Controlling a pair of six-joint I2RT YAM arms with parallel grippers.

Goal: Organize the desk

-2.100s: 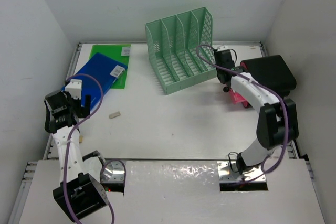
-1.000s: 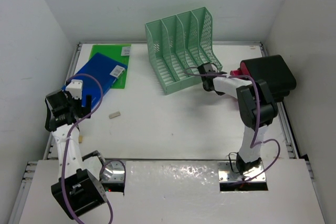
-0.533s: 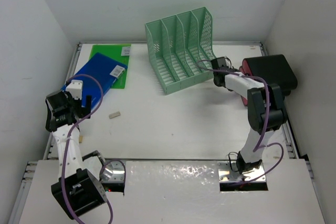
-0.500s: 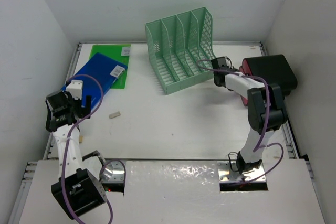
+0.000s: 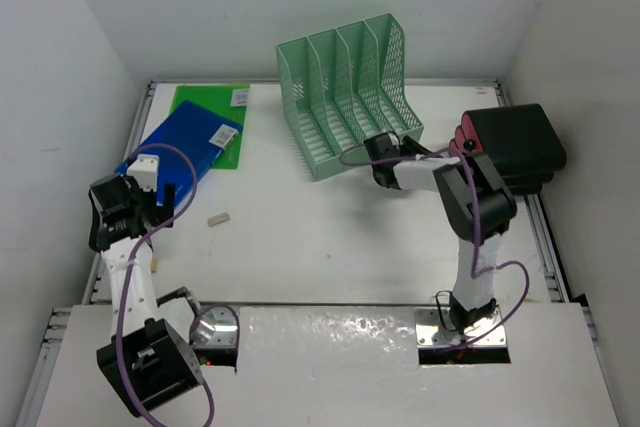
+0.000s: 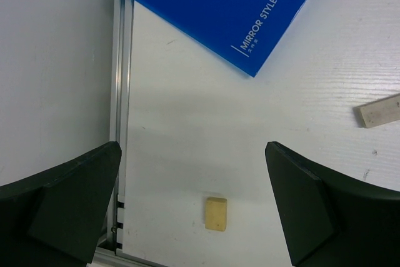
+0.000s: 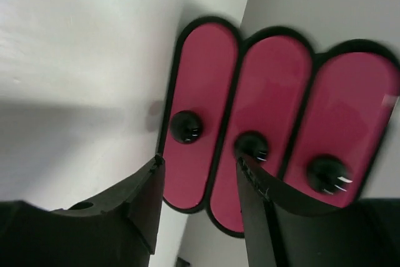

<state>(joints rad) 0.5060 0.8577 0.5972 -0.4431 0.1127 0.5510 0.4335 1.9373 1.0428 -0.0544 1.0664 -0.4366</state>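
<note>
The white desk (image 5: 330,247) has silver rails. My left gripper (image 5: 163,197) hangs open and empty over its left edge. In the left wrist view its wide-apart jaws frame a small yellow block (image 6: 216,213), with a blue folder (image 6: 212,10) above it. My right gripper (image 5: 452,150) points at a black chest of small drawers (image 5: 512,142) at the right wall. In the right wrist view its pink drawer fronts with black knobs fill the right half. The jaws stand about one drawer's height apart, in front of the drawers' ends, holding nothing.
A mint-green mesh file rack (image 5: 350,97) stands at the back centre, just left of my right wrist. The blue folder (image 5: 185,147) lies on a green folder (image 5: 215,112) at the back left. A beige eraser (image 5: 218,218) (image 6: 380,110) lies near the left gripper. The left rail (image 6: 119,92) runs beside it.
My right wrist has swung left and nearer, toward the rack's front corner, still facing the drawers. The drawer chest has shifted slightly. The left arm has not moved.
</note>
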